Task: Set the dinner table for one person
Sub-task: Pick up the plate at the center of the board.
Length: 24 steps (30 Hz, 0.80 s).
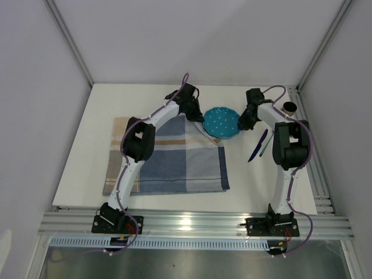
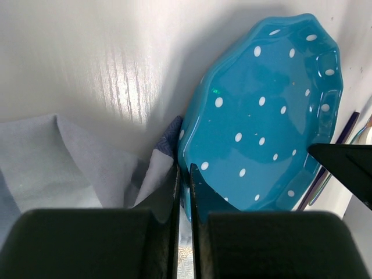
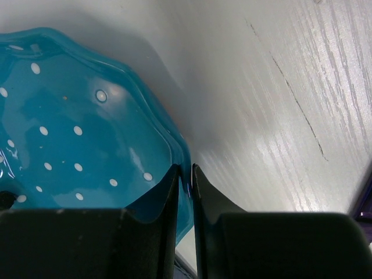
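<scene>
A teal plate with white dots (image 1: 221,122) sits over the far middle of the white dinner table (image 1: 145,99), next to the far right corner of the checked placemat (image 1: 174,160). My left gripper (image 1: 201,118) is shut on the plate's left rim. In the left wrist view its jaws (image 2: 183,174) pinch the rim of the plate (image 2: 261,116). My right gripper (image 1: 241,123) is shut on the opposite rim. The right wrist view shows that gripper (image 3: 186,174) pinching the edge of the plate (image 3: 75,128). The plate casts a shadow on the table (image 3: 261,104).
A purple knife (image 1: 258,145) and a teal-handled utensil (image 1: 266,144) lie right of the plate. A pale cup (image 1: 289,107) stands at the far right. The placemat's corner (image 2: 165,142) is rucked up beside the plate. Aluminium rails (image 1: 197,224) edge the table.
</scene>
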### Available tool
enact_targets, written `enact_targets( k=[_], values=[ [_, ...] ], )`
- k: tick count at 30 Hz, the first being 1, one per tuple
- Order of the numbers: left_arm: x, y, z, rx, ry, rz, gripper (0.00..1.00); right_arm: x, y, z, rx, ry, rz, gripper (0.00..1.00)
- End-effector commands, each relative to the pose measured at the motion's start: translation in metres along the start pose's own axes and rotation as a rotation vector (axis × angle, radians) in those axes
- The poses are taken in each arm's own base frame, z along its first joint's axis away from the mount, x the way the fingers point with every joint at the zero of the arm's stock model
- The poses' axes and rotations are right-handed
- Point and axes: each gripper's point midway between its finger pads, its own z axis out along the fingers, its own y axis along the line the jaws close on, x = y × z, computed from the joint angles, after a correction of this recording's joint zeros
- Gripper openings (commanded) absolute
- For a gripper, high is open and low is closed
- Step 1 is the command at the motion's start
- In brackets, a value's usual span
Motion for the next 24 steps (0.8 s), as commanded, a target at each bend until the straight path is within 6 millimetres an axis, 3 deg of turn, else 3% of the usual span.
enact_targets(
  k=[1, 9, 16, 19, 20, 22, 24],
  values=[
    [-0.029, -0.092, -0.071, 0.205, -0.13, 0.144, 0.0, -0.024, 0.053, -0.046, -0.172, -0.089, -0.009, 0.0],
    [-0.033, -0.098, -0.085, 0.21, -0.148, 0.171, 0.0, -0.023, 0.066, -0.058, -0.205, -0.095, -0.022, 0.0],
    [-0.029, -0.093, -0.101, 0.181, -0.154, 0.206, 0.01, -0.006, 0.082, -0.064, -0.241, -0.058, -0.035, 0.0],
    [-0.021, -0.084, -0.109, 0.146, -0.143, 0.22, 0.0, 0.001, 0.088, -0.067, -0.248, -0.058, -0.05, 0.0],
    [-0.011, -0.071, -0.103, 0.114, -0.118, 0.215, 0.0, 0.006, 0.092, -0.069, -0.252, -0.056, -0.064, 0.0],
    [-0.01, -0.07, -0.111, 0.114, -0.125, 0.226, 0.0, 0.01, 0.093, -0.068, -0.248, -0.052, -0.075, 0.0],
    [0.0, -0.059, -0.105, 0.096, -0.1, 0.222, 0.0, 0.015, 0.095, -0.065, -0.245, -0.039, -0.079, 0.0]
  ],
)
